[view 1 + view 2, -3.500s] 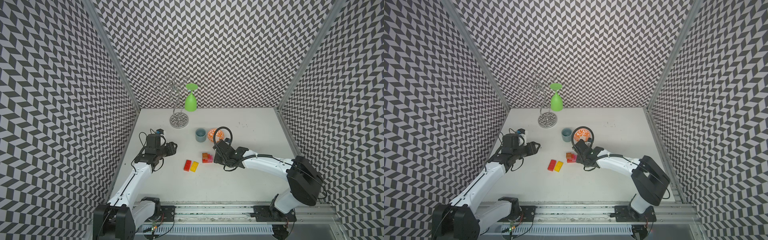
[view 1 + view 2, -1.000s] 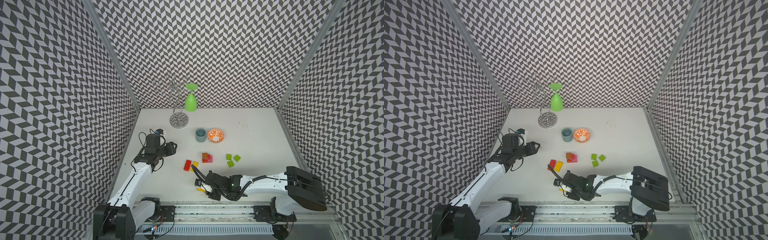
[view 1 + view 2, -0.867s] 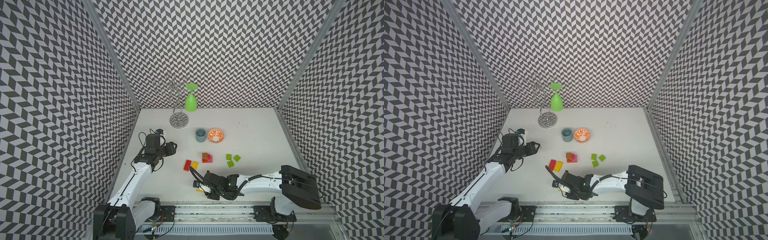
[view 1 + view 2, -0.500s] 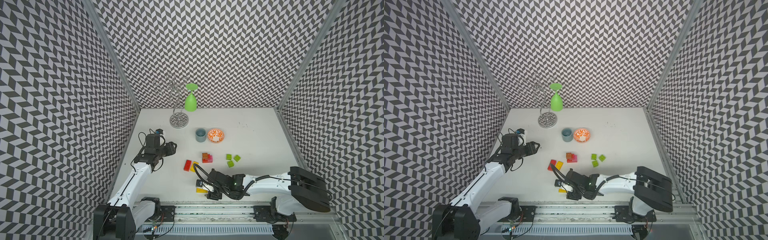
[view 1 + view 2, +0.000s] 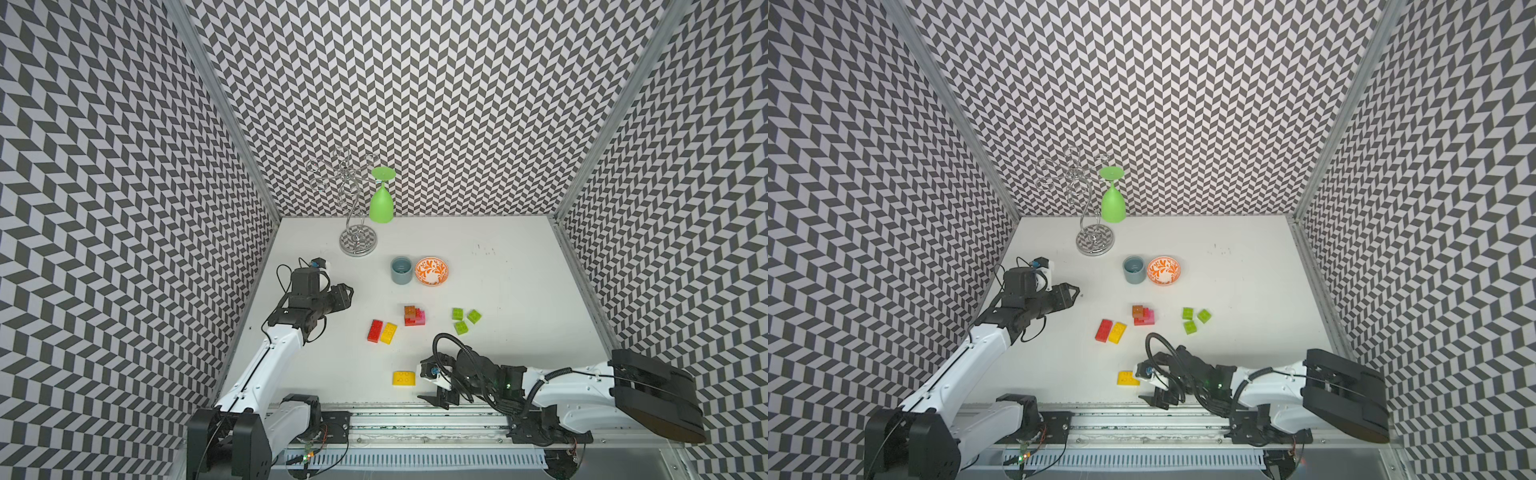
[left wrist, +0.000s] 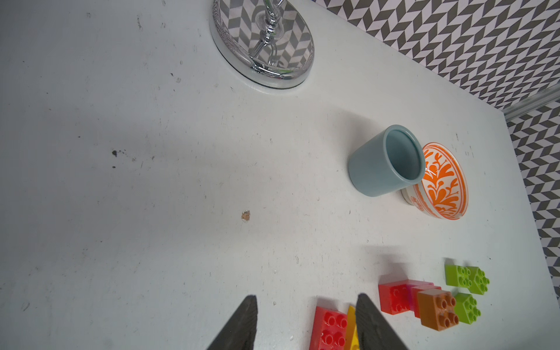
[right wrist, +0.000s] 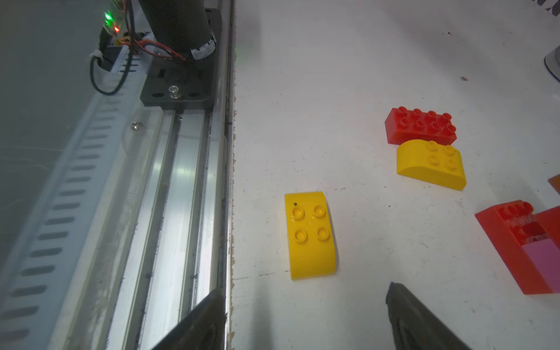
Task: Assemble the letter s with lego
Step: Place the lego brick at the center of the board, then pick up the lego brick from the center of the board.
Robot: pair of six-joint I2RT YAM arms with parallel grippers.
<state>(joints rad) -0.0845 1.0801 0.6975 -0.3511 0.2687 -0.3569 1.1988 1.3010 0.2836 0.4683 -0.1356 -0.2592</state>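
The loose yellow brick (image 7: 310, 235) lies flat on the white table (image 5: 519, 291), studs up, very near the front edge. The metal rail (image 7: 181, 197) runs just beyond that edge, so on that side almost no room is left. The right gripper (image 7: 306, 300) is low and just beside the brick. Its jaws are wide apart and hold nothing, and the brick lies in front of them, not between them. Toward the middle the surface is bare until the red two-by-four brick (image 5: 375, 331) and the second yellow brick (image 5: 388, 333), which touch along their long sides. A little farther back stands a small stack (image 5: 414, 318) of orange-brown, red and pink bricks, and right of it three lime green bricks (image 5: 460, 327) sit close together. Behind these the table is open up to the right wall. The left gripper (image 6: 306, 298) hovers near the left wall, jaws partly apart and empty, close to the red two-by-four brick and the second yellow one. At the back a blue-grey cup (image 5: 401, 270) is just beside an orange-patterned bowl (image 5: 432, 271). The loose yellow brick is glossy, with four studs in the middle, a smooth rounded slope at each end, and a small dark speck beside one stud.
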